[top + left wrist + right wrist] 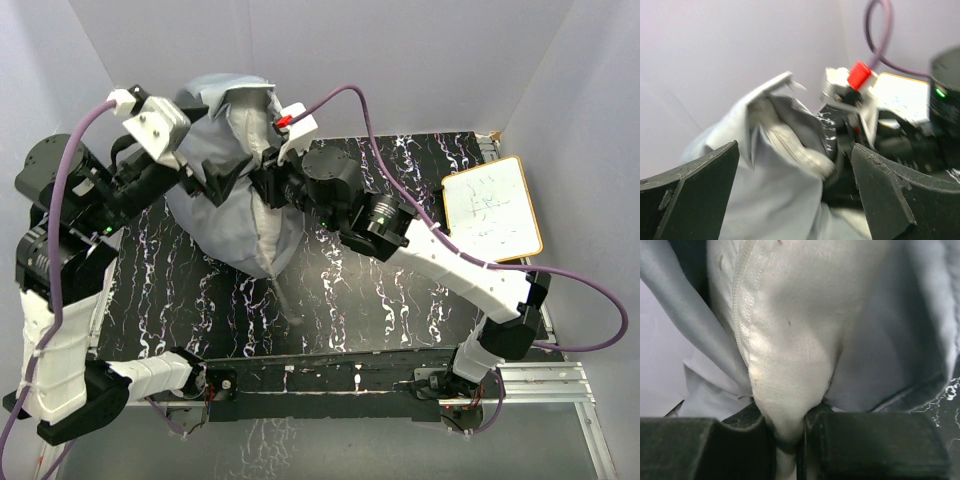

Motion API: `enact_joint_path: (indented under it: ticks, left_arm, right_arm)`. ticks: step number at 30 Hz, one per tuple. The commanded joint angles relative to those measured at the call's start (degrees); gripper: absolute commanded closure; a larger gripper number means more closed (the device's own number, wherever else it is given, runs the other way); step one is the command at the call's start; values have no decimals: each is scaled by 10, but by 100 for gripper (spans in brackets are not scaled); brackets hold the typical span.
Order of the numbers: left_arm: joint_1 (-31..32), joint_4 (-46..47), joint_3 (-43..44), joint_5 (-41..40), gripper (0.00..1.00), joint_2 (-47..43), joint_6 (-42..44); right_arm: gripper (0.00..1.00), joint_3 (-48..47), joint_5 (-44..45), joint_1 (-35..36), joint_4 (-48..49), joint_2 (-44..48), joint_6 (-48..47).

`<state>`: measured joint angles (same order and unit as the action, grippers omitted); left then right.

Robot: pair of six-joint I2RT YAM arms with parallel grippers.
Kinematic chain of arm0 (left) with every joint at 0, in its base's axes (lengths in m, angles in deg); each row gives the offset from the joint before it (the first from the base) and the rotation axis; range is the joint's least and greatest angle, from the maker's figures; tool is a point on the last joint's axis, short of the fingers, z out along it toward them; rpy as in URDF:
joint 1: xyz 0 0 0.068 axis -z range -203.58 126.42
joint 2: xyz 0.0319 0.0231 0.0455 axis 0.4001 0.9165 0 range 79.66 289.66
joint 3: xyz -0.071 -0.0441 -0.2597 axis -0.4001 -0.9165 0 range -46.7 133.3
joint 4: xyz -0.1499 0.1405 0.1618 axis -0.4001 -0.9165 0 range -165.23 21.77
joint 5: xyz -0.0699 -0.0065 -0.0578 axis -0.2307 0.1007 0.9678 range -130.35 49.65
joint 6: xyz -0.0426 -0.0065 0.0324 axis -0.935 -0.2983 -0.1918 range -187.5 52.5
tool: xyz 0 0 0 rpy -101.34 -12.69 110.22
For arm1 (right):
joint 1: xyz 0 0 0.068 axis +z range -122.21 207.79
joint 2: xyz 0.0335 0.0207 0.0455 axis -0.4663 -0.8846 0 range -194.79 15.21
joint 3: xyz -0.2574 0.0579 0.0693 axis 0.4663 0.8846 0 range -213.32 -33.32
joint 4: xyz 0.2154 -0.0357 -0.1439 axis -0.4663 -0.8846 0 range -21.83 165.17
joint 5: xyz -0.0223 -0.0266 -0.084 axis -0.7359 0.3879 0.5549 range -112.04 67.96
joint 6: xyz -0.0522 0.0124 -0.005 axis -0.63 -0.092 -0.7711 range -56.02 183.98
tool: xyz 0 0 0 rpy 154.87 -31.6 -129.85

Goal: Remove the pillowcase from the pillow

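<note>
Though hidden overhead, wrist view shows right jaws pinching pillow (790, 355).

- Most of the plump off-white cloth pillow (252, 135) is buried inside the limp grey fabric pillowcase (205, 215). From above, only a pale strip shows.
- Up close, the right gripper (789, 435) is cut off by the bottom edge. The pillow's pinched strip runs on past its black fingers.
- The left gripper (795, 165) shows only two dark, wide-apart fingers, cropped at the bottom corners. Everything beyond them is smeared.
- From above, I can't tell whether those fingers touch the cloth.
- The scribbles on the small wooden-framed whiteboard (492, 205) at the tabletop's right edge are too small to read.
</note>
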<state>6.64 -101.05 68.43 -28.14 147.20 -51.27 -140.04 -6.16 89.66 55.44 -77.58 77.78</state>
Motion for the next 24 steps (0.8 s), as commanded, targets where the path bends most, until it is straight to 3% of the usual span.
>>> enact_joint_path:
  ticks: [1,5,7,8,10,14,19,24]
  left_arm:
    - [2,73,-34,-105,16,23,-11]
    - [1,81,-64,-172,37,28,15]
    - [2,98,-84,-209,57,24,41]
    - [2,113,-97,-234,72,18,53]
    - [2,152,-121,-284,83,8,74]
    - [2,174,-136,-285,88,-19,97]
    - [2,131,-90,-234,90,-26,83]
    - [2,64,-51,-151,79,-32,81]
  right_arm:
    - [92,-34,-34,6,81,19,29]
    - [92,-11,-36,7,89,29,30]
    - [92,10,-38,6,105,43,29]
    - [92,21,-38,6,112,49,28]
    - [92,33,-33,6,117,55,25]
    - [92,59,-25,5,118,65,23]
    - [92,101,-21,-7,119,79,30]
    - [92,133,-22,-22,120,98,38]
